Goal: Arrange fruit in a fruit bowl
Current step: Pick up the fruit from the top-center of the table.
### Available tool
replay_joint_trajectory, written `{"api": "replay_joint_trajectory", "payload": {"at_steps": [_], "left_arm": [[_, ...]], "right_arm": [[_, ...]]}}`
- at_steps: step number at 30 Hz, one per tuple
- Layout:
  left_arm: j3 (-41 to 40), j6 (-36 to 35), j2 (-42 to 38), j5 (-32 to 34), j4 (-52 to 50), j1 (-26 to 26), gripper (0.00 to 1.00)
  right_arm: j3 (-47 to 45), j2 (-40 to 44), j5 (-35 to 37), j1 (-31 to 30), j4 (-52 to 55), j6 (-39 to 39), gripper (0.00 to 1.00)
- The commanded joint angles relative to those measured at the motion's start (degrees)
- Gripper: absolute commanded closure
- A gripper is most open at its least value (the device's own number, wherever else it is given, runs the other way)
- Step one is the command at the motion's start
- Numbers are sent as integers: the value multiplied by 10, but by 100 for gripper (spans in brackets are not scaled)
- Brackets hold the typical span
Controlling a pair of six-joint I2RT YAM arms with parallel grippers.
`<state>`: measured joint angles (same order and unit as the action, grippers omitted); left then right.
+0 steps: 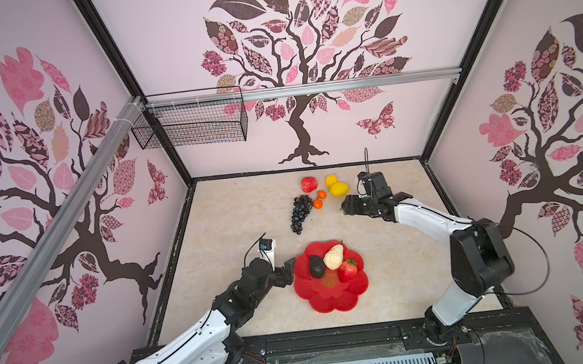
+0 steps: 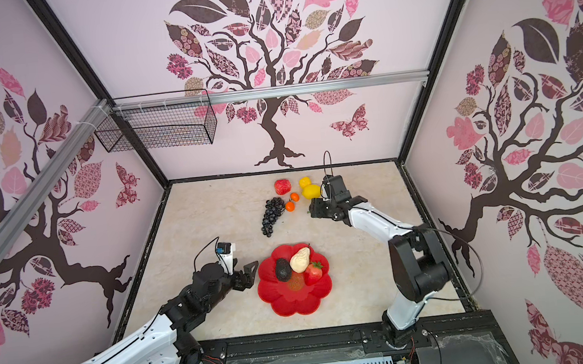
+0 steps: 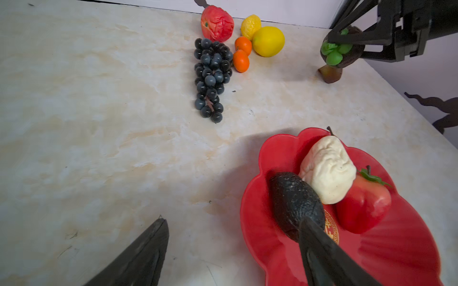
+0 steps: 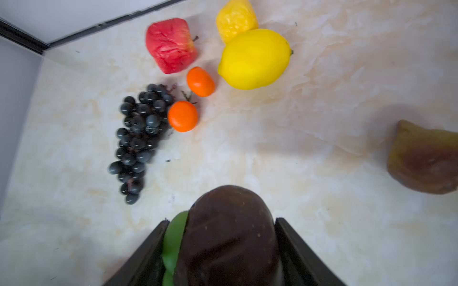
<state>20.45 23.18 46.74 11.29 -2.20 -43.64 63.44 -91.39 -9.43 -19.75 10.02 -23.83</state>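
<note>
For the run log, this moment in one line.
left gripper: open at red bowl rim | right gripper: holding dark brown fruit | in bowl: avocado, cream pear, strawberry

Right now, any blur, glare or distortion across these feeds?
Both top views: sharp, but wide-angle bends the walls. Right wrist view: soft overall, brown pear at the edge blurred. Left wrist view: crisp grape bunch, mild sheen on the red bowl, soft shadows.
</note>
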Motion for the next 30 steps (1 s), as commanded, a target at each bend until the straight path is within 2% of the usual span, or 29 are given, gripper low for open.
{"api": "replay_joint_trajectory", "payload": {"at_steps": [1,3,7,11,17,23,30], "left_arm": [[66,22,21,-72,27,0,18],[94,16,45,-88,32,-14,21],[152,-21,103,-68,28,-82,24],[199,-20,159,-84,38,-113,32],[236,-6,211,-115,68,-123,41],[252,-10,228,-124,62,-124,48],[255,-4,240,-145,64,-124,59]], "right_arm": [[-66,74,-103,1,-69,-92,32],[-114,110,-132,0,-105,-138,33],[-208,182,-159,-12,-180,-229,33],[-250,240,-148,-41,-186,-265,33],[-304,301,-127,-89,-198,-305,32],[-341,325,-150,-95,-215,-326,33],[-362,348,-162,-98,-215,-332,34]]}}
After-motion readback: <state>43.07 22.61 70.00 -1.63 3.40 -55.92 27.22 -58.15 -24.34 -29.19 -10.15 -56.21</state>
